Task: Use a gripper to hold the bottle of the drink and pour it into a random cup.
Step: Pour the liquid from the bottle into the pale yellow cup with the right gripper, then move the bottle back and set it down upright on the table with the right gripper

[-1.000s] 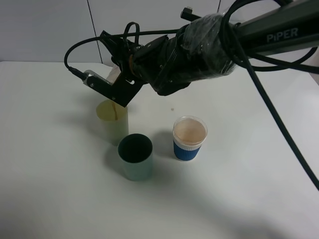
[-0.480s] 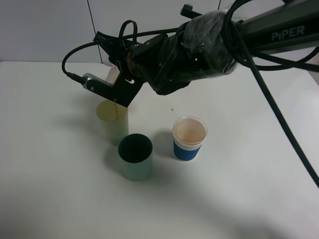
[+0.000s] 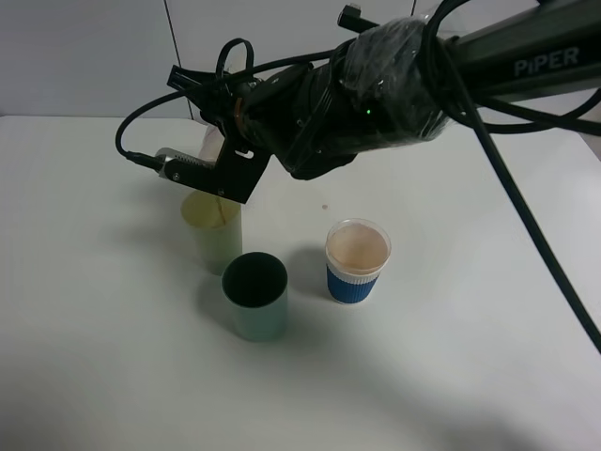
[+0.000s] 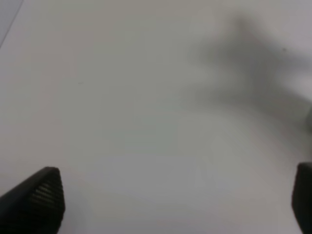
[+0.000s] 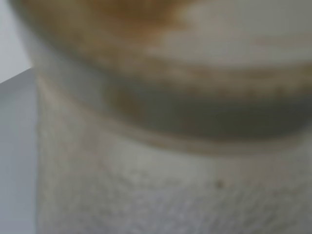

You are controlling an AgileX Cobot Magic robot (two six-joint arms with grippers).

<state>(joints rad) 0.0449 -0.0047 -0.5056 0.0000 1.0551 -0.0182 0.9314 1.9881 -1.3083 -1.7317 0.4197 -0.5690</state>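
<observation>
My right gripper (image 3: 218,167) reaches across to the left side of the table and is shut on the bottle (image 3: 213,144). The bottle is tipped over and mostly hidden behind the black claw, with only its pale pinkish body showing. Directly beneath it stands the pale yellow-green cup (image 3: 214,235), with brownish liquid inside. A thin brown stream seems to run from the bottle to the cup. The right wrist view is filled by a blurred close-up of the bottle (image 5: 170,122). My left gripper (image 4: 170,200) is open over bare white table, with only its dark fingertips (image 4: 41,195) showing.
A dark teal-green tumbler (image 3: 255,296) stands just in front of the yellow-green cup. A clear cup with a blue sleeve (image 3: 357,261), holding brownish drink, sits to their right. Black cables hang from the right arm (image 3: 394,89) over the white table (image 3: 470,357).
The right gripper has turned slightly with the bottle, still over the yellow-green cup. The cups have not moved.
</observation>
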